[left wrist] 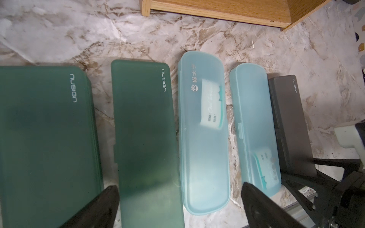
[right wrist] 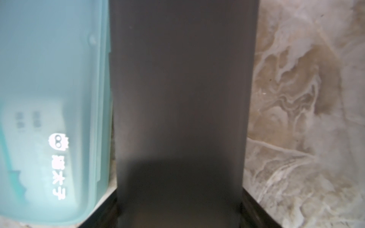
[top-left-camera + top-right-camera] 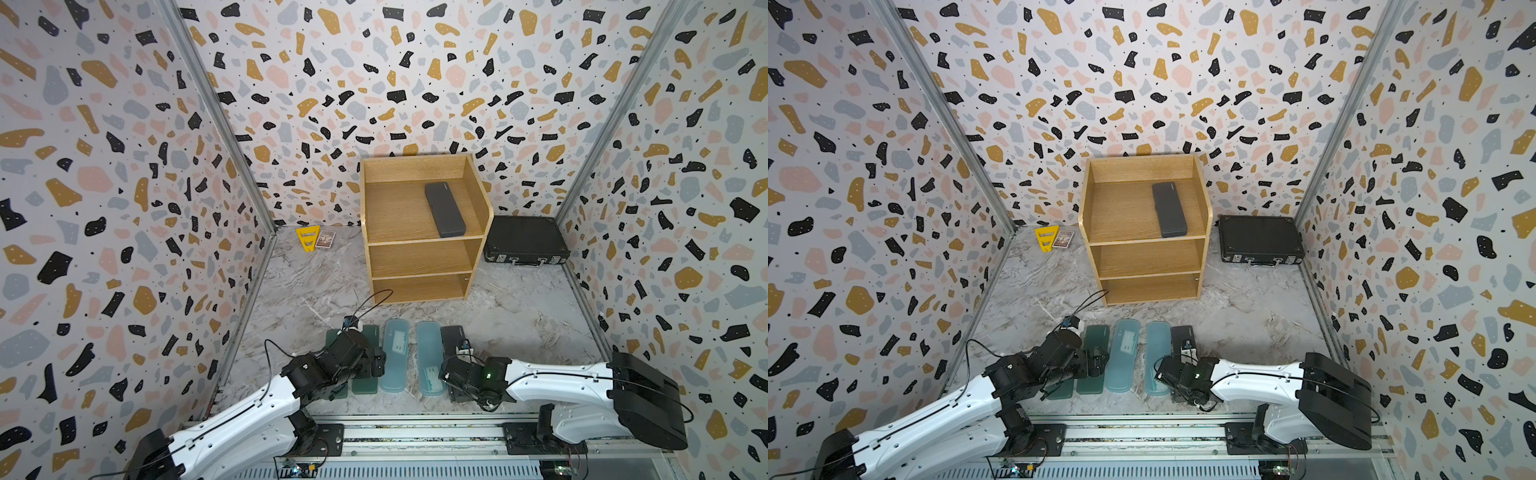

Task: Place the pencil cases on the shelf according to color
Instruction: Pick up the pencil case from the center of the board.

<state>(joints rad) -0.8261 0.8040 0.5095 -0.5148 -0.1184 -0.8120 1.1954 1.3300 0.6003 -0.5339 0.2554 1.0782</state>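
Shows, from above, a marble-patterned tabletop (image 3: 519, 324) boxed in by speckled walls.

At the back, a light-brown wooden shelf (image 3: 395, 212) with three open tiers and raised side panels. On its top tier, toward the right side, the far grey case (image 3: 444, 210), lying flat and slightly askew.

Just right of the shelf, a black briefcase (image 3: 525, 241) lying flat. To the left, against the back wall, a yellow triangular piece (image 3: 308, 237) with a small printed box (image 3: 325, 239) just beside it.

Near the front edge, five pencil cases flat on the tabletop in a tight row, long sides facing. From the left:
- outer green case (image 1: 45, 138)
- inner green case (image 1: 146, 138)
- left blue case (image 1: 203, 148), translucent, with a white label inside
- right blue case (image 1: 254, 128), also labelled
- near grey case (image 1: 288, 122)

Left gripper (image 1: 178, 186) poised over the row where the inner green case meets the left blue case. Jaws spread wide, one dark finger above each of those two cases.

Right gripper (image 2: 179, 194) down at the near end of the near grey case. Jaws pressed in against its two long edges, pinching it across its width. Case lying flat on the marble, right blue case just beside it.
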